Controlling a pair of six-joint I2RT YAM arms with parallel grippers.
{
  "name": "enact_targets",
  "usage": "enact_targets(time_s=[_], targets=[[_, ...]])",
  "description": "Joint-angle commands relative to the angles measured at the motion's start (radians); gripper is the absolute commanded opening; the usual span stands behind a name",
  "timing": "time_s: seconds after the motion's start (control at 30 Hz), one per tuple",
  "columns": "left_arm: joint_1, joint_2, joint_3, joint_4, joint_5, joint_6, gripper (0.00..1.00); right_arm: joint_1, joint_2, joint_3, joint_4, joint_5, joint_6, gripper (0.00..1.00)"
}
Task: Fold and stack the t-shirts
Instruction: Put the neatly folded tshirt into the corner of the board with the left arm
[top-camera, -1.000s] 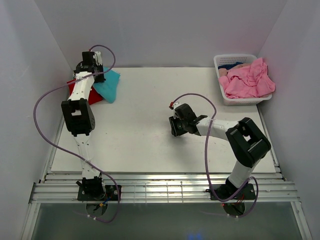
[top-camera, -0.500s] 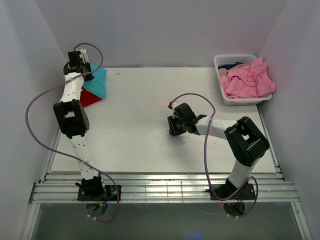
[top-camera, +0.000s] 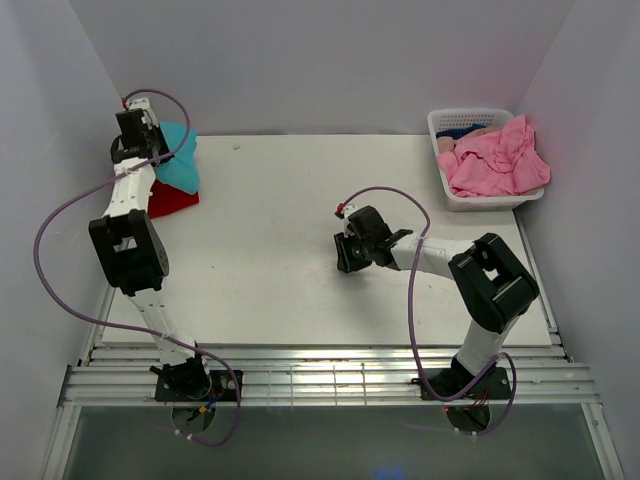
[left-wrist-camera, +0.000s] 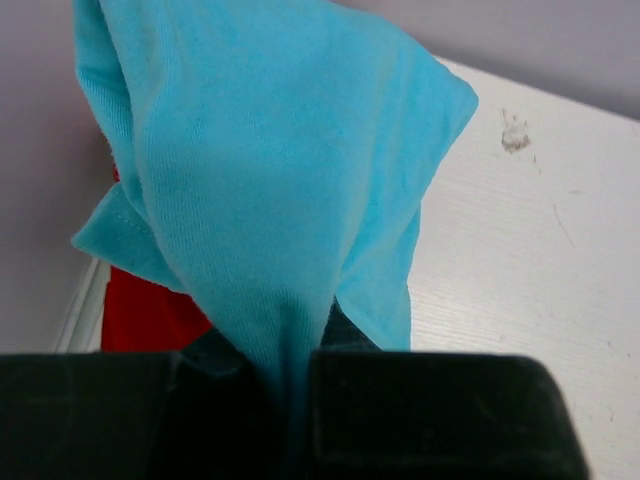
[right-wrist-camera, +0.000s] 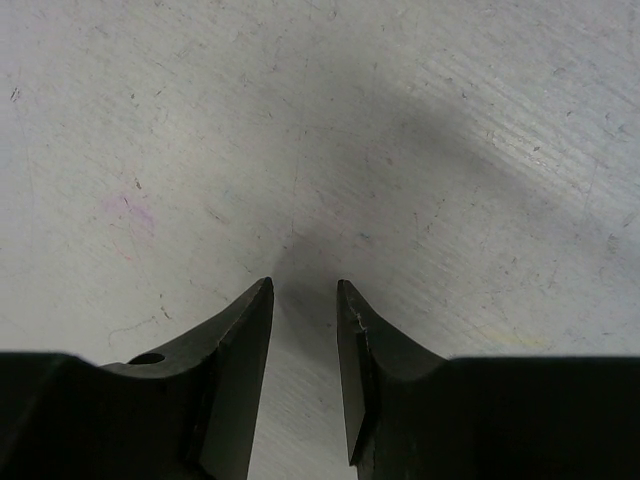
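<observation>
At the far left, the left claw (left-wrist-camera: 300, 372) was closed tight on a bunched fold of the teal shirt (left-wrist-camera: 270, 150), which hung from its jaws with the rest draped out ahead of it. Just beneath and a little in front of that cloth lay the red shirt (left-wrist-camera: 150, 318), flat on the table (top-camera: 280, 220) and seemingly already folded. By my reading the teal one was being brought onto it as the second layer (the stack looked barely begun). Mid-table, the right claw (right-wrist-camera: 305, 300) hovered low over bare surface, jaws partly apart and holding nothing. Well off to its right and farther back stood the basket (top-camera: 440, 118), heaped with crumpled pink shirts (top-camera: 495, 160), none yet folded, so most of the job remained. No brand, label or writing could be read anywhere.
</observation>
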Motion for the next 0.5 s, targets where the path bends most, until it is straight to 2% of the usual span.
enact_targets(time_s=[0.0,0.47], targets=[[0.037,-0.085,-0.007,0.107,-0.027,-0.041,0.03,0.011,0.01,-0.004,0.023,-0.023,0.004,0.38],[0.066,0.085,-0.027,0.109,0.051,-0.055,0.03,0.016,-0.001,-0.039,0.023,-0.023,0.009,0.38]])
